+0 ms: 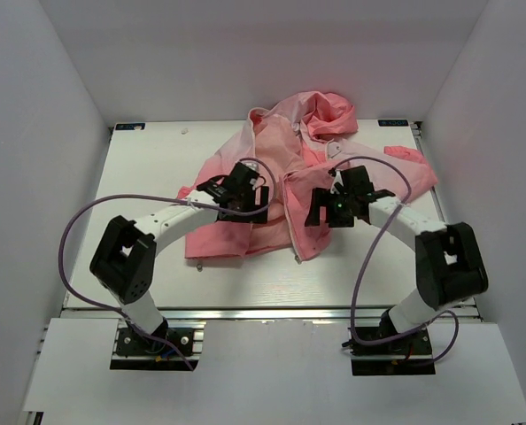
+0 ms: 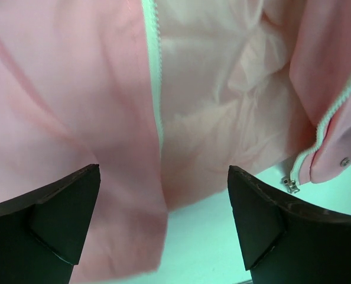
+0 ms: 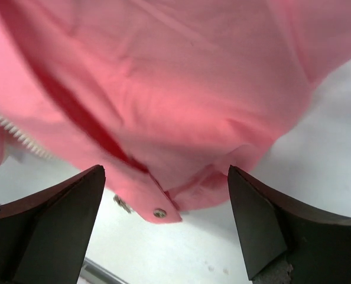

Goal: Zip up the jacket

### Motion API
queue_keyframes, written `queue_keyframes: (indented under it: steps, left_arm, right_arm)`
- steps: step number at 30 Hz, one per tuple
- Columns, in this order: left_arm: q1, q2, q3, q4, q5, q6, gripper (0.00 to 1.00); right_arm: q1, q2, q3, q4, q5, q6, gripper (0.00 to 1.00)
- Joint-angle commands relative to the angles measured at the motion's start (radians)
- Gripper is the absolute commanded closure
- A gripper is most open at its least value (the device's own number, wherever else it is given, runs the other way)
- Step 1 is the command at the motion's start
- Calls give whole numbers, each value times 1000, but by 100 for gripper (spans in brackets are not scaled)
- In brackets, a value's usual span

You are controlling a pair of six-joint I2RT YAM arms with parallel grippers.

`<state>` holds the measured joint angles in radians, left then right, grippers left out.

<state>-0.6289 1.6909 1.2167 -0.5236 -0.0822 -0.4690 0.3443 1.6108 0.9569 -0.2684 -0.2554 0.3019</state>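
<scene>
One pink jacket [image 1: 276, 150] lies crumpled and open across the middle and far right of the white tabletop [image 1: 148, 168]. Its one white zipper [image 2: 155, 89] is undone. Over it, the left fingers [image 2: 57, 219] are spread wide and hold nothing. The right fingers [image 3: 51, 225] are the same.

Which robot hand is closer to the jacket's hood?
Right. The right hand hangs over the jacket on the near side of the hood, almost in line with it; the left hand is farther off, to the hood's left.
</scene>
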Motion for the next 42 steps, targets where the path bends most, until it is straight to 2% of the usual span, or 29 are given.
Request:
queue_keyframes:
  steps: [1,8,9,11,12,14,16,19,21,22,25,32,34,38,42]
  left_arm:
    - [-61,-40,53,-226,-211,-16,2]
    - [-170,55,110,-386,-323,-102,2]
    - [-184,70,119,-400,-332,-115,11]
    - [-190,102,135,-436,-361,-131,22]
    - [-193,110,138,-441,-370,-140,32]
    - [-195,118,136,-432,-366,-138,34]
    - [-196,119,132,-412,-346,-126,44]
    - [-196,119,113,-372,-309,-114,50]
    - [-196,118,106,-358,-303,-117,65]
    - [-196,116,103,-352,-303,-117,79]
    - [-196,99,101,-332,-292,-119,99]
    - [-196,-55,75,-215,-199,-76,100]
    - [-196,-147,19,-156,-95,-40,100]
    - [-196,-272,-129,86,129,-2,100]
    - [-196,-301,-226,210,272,-54,100]
  right_arm:
    - [1,-132,-41,-51,21,-29,11]
    - [16,-268,-129,-69,8,-32,10]
    - [15,-278,-136,-68,7,-32,11]
    - [16,-302,-153,-68,5,-32,11]
    - [16,-313,-159,-66,4,-33,11]
    - [16,-321,-175,-63,7,-37,11]
    - [16,-324,-185,-63,7,-38,11]
    - [16,-328,-195,-61,5,-38,11]
    - [16,-339,-204,-61,1,-38,11]
    - [16,-342,-205,-61,-4,-40,11]
    - [16,-365,-210,-68,-33,-49,11]
    - [16,-426,-231,-75,-93,-72,11]
    - [16,-445,-244,-69,-111,-69,11]
    - [18,-456,-253,-61,-142,-70,11]
    - [16,-442,-259,-25,-163,-50,11]
